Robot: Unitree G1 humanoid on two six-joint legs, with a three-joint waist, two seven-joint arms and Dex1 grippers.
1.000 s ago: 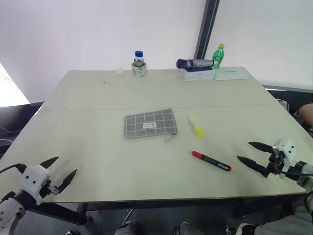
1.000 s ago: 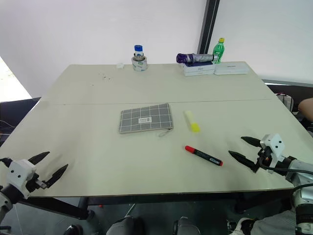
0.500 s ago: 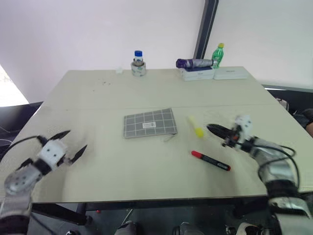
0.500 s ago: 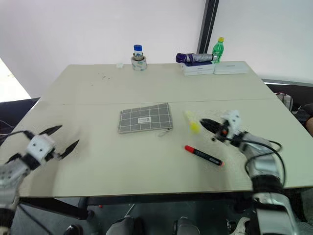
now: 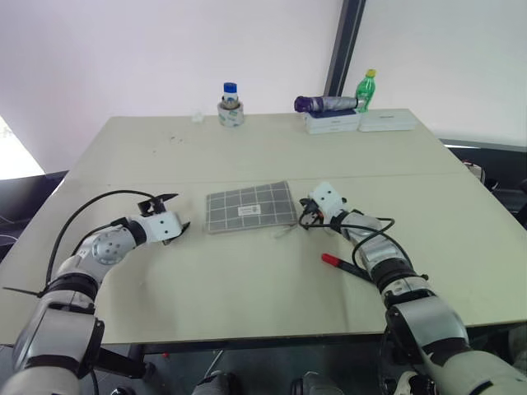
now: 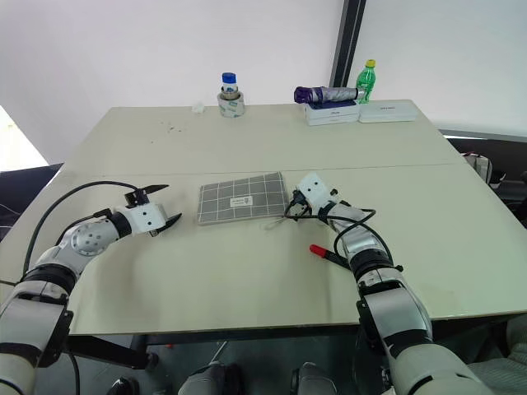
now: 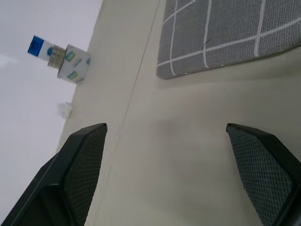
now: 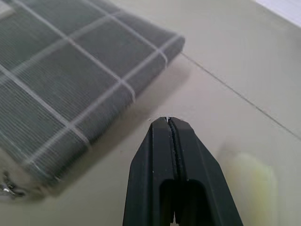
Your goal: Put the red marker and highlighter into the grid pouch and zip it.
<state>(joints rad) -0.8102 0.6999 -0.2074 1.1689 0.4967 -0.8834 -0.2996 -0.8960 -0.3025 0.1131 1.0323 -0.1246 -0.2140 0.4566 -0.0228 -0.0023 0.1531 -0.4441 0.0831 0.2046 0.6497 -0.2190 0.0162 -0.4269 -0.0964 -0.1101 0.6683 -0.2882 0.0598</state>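
I see the grid pouch (image 5: 250,207) flat mid-desk (image 5: 247,280), my spread left pincer (image 5: 171,216) beside one end, my closed right pincer (image 8: 170,141) (empty) over the highlighter (image 8: 247,181); the red marker (image 6: 327,253) lies half-hidden under that forearm. A capped jar (image 5: 230,104) stands at the far edge.

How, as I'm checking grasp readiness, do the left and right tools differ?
The left tool stands wide open; the right tool is shut on nothing. The left tool sits off the grid pouch's left end; the right tool at its right end, beside the highlighter. Both point toward the pouch.
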